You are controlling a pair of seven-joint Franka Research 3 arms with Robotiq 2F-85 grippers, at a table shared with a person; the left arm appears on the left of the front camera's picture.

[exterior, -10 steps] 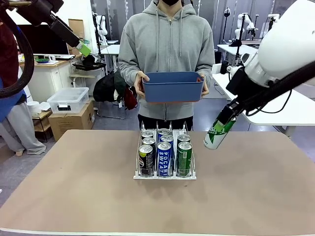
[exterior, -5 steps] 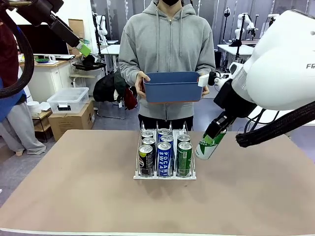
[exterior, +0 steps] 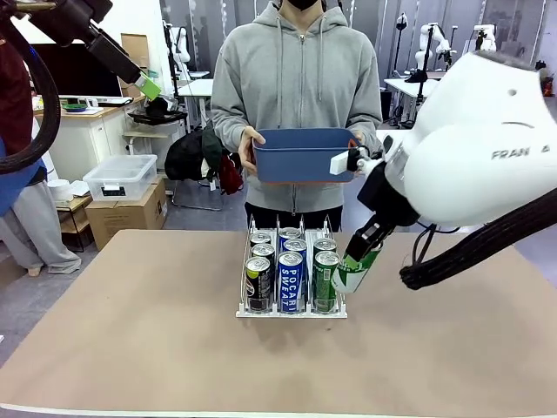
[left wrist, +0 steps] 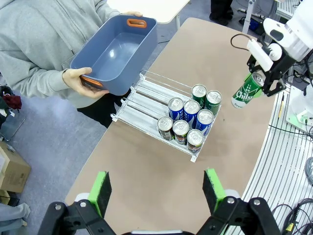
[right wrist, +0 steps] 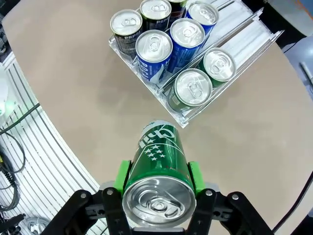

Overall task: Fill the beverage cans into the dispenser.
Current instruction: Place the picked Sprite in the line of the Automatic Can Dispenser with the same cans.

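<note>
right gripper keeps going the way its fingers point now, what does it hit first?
Probably the bare brown tabletop, just short of the clear-plastic three-lane dispenser's front corner. The right gripper is shut on a tilted green slim can, which would land first; depth is unclear.

You've got a green can (right wrist: 160, 161) with white lettering and a silver top clamped between the right gripper's (right wrist: 157, 177) green pads. In the clear rack (exterior: 291, 311) with its white base: black cans at 9 o'clock, blue with white lettering in the middle, green at 3. The person holds a blue bin (exterior: 305, 153) with orange handles, grey hoodie.
</note>
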